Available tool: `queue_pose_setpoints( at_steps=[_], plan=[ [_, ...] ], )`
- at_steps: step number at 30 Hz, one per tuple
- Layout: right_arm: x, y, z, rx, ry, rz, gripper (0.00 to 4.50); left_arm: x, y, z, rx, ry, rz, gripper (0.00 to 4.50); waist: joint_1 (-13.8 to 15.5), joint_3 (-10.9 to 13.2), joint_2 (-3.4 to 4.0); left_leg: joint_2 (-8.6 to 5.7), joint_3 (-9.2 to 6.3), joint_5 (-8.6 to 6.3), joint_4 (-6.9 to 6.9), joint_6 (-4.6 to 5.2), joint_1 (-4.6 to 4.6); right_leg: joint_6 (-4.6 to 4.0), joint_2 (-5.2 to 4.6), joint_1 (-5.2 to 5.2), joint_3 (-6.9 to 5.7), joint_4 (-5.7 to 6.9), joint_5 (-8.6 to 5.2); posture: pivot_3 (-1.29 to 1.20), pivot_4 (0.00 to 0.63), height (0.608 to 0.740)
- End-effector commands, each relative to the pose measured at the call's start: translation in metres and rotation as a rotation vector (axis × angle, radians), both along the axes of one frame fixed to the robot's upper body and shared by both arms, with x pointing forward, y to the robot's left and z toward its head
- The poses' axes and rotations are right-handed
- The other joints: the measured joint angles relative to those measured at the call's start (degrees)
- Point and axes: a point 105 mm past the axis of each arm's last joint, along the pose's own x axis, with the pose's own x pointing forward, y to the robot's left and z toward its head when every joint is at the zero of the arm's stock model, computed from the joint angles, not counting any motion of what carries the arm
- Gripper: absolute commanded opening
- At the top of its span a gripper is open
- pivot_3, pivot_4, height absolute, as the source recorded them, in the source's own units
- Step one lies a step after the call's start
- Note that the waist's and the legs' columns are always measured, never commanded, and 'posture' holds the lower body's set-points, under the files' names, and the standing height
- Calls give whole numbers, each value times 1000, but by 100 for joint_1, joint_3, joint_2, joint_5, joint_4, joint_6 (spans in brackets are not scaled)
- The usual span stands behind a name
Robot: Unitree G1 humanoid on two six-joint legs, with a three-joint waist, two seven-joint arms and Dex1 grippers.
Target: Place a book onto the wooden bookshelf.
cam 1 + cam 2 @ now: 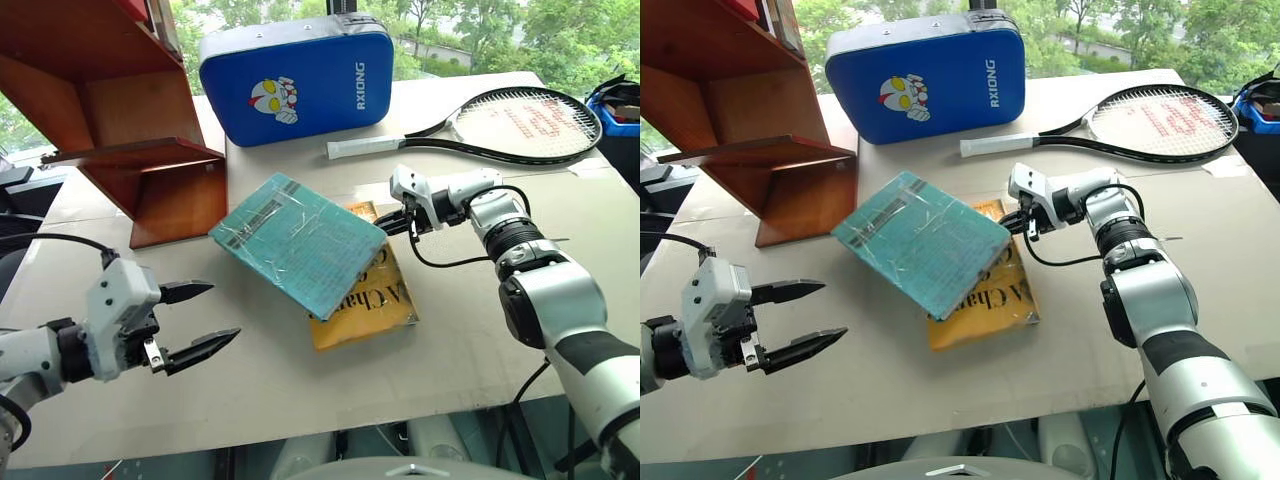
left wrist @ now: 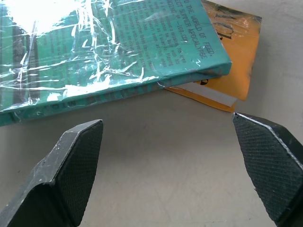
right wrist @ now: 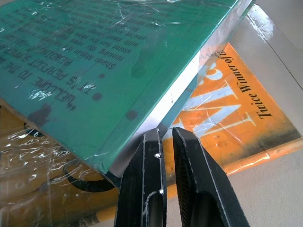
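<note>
Down at the front left, the left gripper (image 1: 205,316) hangs just over the table (image 1: 440,350) with its two black fingers spread wide apart. It holds nothing and touches nothing. Its tips point toward the book (image 1: 297,242), which lies near but apart from them.

Up in the far left corner stands the wooden bookshelf (image 1: 120,110). You can see a few books at the top, at the edge of the view.

Next comes the book, teal-green and wrapped in shiny plastic. It lies in the middle of the table, just to the right of the shelf's foot. It sits tilted, with its right part resting on top of a yellow-orange book (image 1: 372,305).

Behind them, a blue padded case (image 1: 295,75) with a cartoon face stands on its edge.

Over at the right edge of the teal book is the right gripper (image 1: 385,226). Its two fingers are pressed together with nothing between them. The tips sit right at the book's edge, just above the orange cover.

Far right at the back lies a tennis racket (image 1: 520,125).
</note>
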Motion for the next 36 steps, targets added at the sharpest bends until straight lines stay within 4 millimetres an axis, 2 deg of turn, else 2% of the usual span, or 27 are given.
queue_pose_setpoints(
  at_steps=[1, 5, 8, 10, 12, 14, 15, 16, 18, 20, 23, 26, 28, 34, 35, 36],
  plan=[
    [3, 0, 12, 30, -57, -3, 198, 2, 0, -5, -16, -2, 24, 4500, 4, 0, 0, 0, 0, 0, 0, 0, 0, 0, 0, 0, 1, 1, 0, 0, 150, 740],
    [17, -13, 27, 113, -170, -121, 198, 13, 4, -23, -99, 23, 189, 4500, 34, 0, 1, 0, 1, 0, 3, 0, 0, 0, 0, 0, 2, 3, 0, 0, 150, 740],
    [17, -35, 49, 260, -257, -170, 987, 15, 11, -41, -181, 52, 381, 4500, 70, -2, -2, -1, -2, 0, 6, 0, -2, 0, 0, 0, -2, 2, 0, 0, 150, 740],
    [7, -57, 59, 343, -271, -182, 1857, 6, 7, -49, -289, 110, 430, 4500, 127, -4, -2, -1, 1, -1, 8, 0, -2, 1, -1, 1, 2, 0, 0, 0, 150, 740],
    [-10, -74, 61, 361, -260, -166, 2760, 5, -2, -52, -414, 135, 469, 4500, 170, -4, -2, -1, -2, -1, 8, 1, -7, 1, -1, 1, -1, -4, 0, 0, 150, 740],
    [-34, -86, 65, 372, -240, -144, 3590, 8, -9, -57, -524, 171, 512, 4500, 276, -4, -3, -1, -6, -1, 10, 2, -11, 2, -3, 2, -4, -9, 1, 0, 150, 740],
    [-48, -90, 69, 390, -219, -136, 4182, 11, -12, -59, -588, 187, 540, 4500, 294, -5, -4, 0, -5, -2, 12, 2, -10, 2, -2, 3, -3, -5, 1, 0, 150, 740],
    [-65, -95, 72, 403, -186, -126, 4471, 19, -13, -62, -690, 210, 583, 4500, 343, -7, 3, 0, -5, -2, 13, 2, -8, 2, -3, 3, -3, 2, 1, 0, 150, 740],
    [-96, -101, 77, 429, -116, -120, 4471, 34, -19, -68, -856, 274, 635, 4500, 426, -13, 12, 0, -6, -1, 24, 2, -5, 2, -6, 4, -4, 17, 1, 0, 150, 740],
    [-114, -101, 80, 444, -66, -130, 4471, 42, -26, -69, -939, 327, 639, 4500, 455, -16, 2, 0, -6, -2, 42, 1, -3, 2, -5, 7, -5, 37, 1, 0, 150, 740],
    [-140, -103, 79, 409, -38, -176, 4471, 57, -55, -72, -1093, 475, 592, 4500, 471, -30, -24, -1, 4, -3, 62, 0, 7, 0, -3, 17, 6, 56, 2, 0, 150, 740],
    [-150, -106, 74, 366, -66, -246, 4471, 68, -82, -77, -1130, 617, 529, 4500, 500, -41, -42, -1, 3, -3, 82, 1, 7, 1, -3, 24, 4, 60, 3, 0, 150, 740],
    [-154, -105, 74, 363, -73, -272, 4471, 77, -93, -79, -1138, 684, 508, 4500, 502, -42, -43, -4, 7, -3, 95, 0, 8, 2, -3, 30, 7, 62, 4, 0, 150, 740],
    [-165, -106, 78, 423, -96, -332, 4471, 105, -101, -65, -1242, 737, 490, 4500, 576, -44, -45, -5, 5, -2, 97, -1, 12, 2, -3, 29, 5, 68, 4, 0, 150, 740],
    [-166, -107, 79, 437, -97, -343, 4500, 106, -101, -63, -1258, 739, 489, 3984, 582, -44, -45, -5, 6, -2, 97, -1, 12, 2, -3, 28, 7, 67, 4, 0, 150, 740],
    [-167, -107, 79, 448, -98, -353, 4500, 107, -100, -61, -1274, 739, 487, 3814, 586, -44, -45, -5, 7, -2, 96, -1, 11, 2, -3, 28, 8, 67, 4, 0, 150, 740]
  ],
)
